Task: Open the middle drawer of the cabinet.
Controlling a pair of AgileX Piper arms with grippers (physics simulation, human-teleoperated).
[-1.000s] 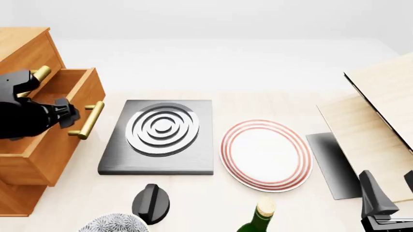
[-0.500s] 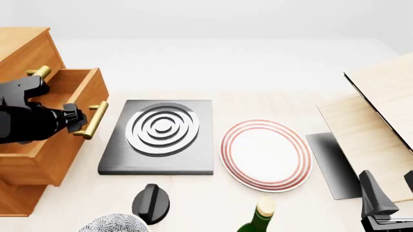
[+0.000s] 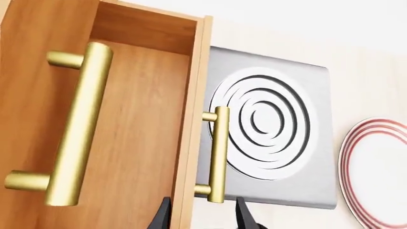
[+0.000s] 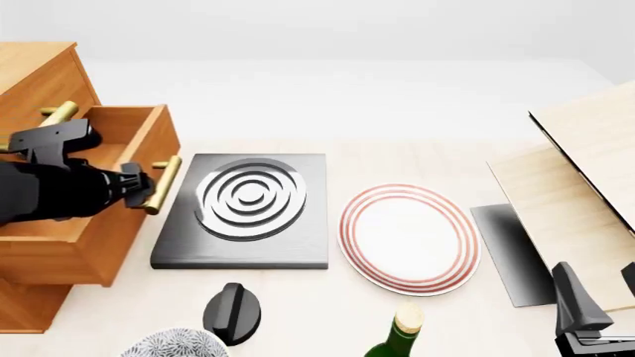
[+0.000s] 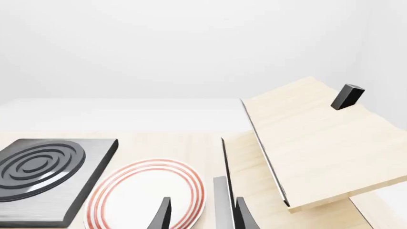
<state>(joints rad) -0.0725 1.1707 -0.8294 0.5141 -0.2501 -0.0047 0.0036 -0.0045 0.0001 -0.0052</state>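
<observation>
At the far left stood the cabinet (image 4: 40,74), and from it the middle drawer (image 4: 94,238) jutted well out toward the grey stove plate (image 4: 248,212), its inside wall bare to view. We had the left gripper (image 4: 139,187) at the drawer's brass handle (image 4: 163,184); in the left wrist view the two fingertips (image 3: 162,217) stood wide apart, one inside the drawer behind its front panel and one beyond the bar, so we judged the handle not clasped, though the contact itself was cut off at the frame edge. Pushing on the front panel from inside let the arm draw the drawer straight along its slide. Another brass handle (image 3: 73,124) showed on the neighbouring drawer front, flush and unpulled.

Further right lay the red-ringed plate (image 4: 409,238), just beside the stove plate, with a black knob (image 4: 233,309) and a green bottle (image 4: 397,335) nearer us. The pale boards (image 4: 566,178) leaned at the right. Our right gripper (image 5: 200,214) waited low by them, fingers apart and holding nothing, kept out of the pull's way.
</observation>
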